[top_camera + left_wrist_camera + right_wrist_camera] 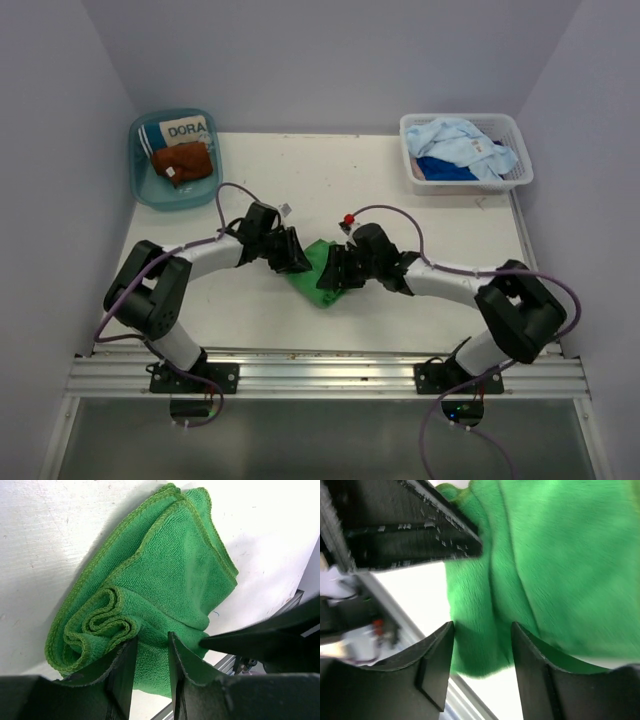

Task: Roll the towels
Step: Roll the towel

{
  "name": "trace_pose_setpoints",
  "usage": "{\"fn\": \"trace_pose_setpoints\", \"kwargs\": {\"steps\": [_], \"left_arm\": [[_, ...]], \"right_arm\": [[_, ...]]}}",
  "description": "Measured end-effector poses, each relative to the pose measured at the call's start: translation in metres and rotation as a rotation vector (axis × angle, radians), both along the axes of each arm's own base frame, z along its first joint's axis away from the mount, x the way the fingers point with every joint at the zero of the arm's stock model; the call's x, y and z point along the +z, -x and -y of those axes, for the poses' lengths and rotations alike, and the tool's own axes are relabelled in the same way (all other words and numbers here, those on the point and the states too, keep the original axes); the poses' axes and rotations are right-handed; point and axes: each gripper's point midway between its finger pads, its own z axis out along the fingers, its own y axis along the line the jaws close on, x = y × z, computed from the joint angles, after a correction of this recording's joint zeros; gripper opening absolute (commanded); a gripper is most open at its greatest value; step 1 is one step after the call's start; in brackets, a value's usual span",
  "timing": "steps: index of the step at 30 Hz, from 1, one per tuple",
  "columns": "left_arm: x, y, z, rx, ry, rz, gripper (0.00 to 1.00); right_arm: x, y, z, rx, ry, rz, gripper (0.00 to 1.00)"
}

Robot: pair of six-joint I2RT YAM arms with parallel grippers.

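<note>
At the far left corner of the table (400, 200) a teal tub (140, 185) is holding a rust-brown towel (183, 160) and a white-and-teal item printed "DORA" (187, 130). Moving right, the left claw (294, 258) is reaching down to the green towel (320, 286), which is lying mid-table between the two arms. In the left wrist view this claw (151, 641) is pinching the green towel (165, 580) at its near edge, cloth filling the narrow gap between the fingers, just beside a part where the towel is curling into a loose roll; the rest is lying folded flat on the table. Next, the right claw (336, 272) is meeting the towel from the other side. In its wrist view the right claw (482, 626) is released, its fingers standing apart with the green towel (560, 555) showing between them. At the far right corner a white basket (521, 165) is holding a light blue towel (460, 140) over a dark blue towel (445, 170).
</note>
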Motion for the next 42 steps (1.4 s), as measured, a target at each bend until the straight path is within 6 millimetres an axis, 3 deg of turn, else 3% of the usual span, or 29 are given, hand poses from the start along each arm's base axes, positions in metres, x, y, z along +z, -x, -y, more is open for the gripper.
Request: {"fn": "trace_pose_setpoints", "kwargs": {"steps": [4, 7, 11, 14, 20, 35, 42], "left_arm": [[-0.001, 0.001, 0.000, -0.011, -0.003, -0.005, 0.35], [-0.001, 0.001, 0.000, -0.014, -0.002, -0.004, 0.35], [-0.001, 0.001, 0.000, -0.014, -0.003, -0.004, 0.35], [-0.001, 0.001, 0.000, -0.015, -0.003, -0.004, 0.35], [-0.001, 0.002, 0.000, -0.020, -0.006, -0.003, 0.35], [-0.001, 0.002, -0.001, -0.028, -0.010, 0.002, 0.35], [0.000, 0.002, -0.001, -0.031, -0.013, 0.003, 0.35]], "right_arm": [[0.016, 0.007, 0.020, -0.049, 0.189, 0.159, 0.41], [0.033, 0.012, 0.021, -0.040, 0.270, 0.274, 0.33], [0.057, 0.016, 0.008, 0.009, 0.346, 0.418, 0.31], [0.068, 0.020, -0.013, 0.075, 0.376, 0.500, 0.30], [0.049, 0.038, -0.045, 0.258, 0.481, 0.590, 0.34], [0.002, 0.017, -0.027, 0.357, 0.744, 0.675, 0.52], [-0.004, 0.008, -0.022, 0.335, 0.803, 0.706, 0.55]]}}
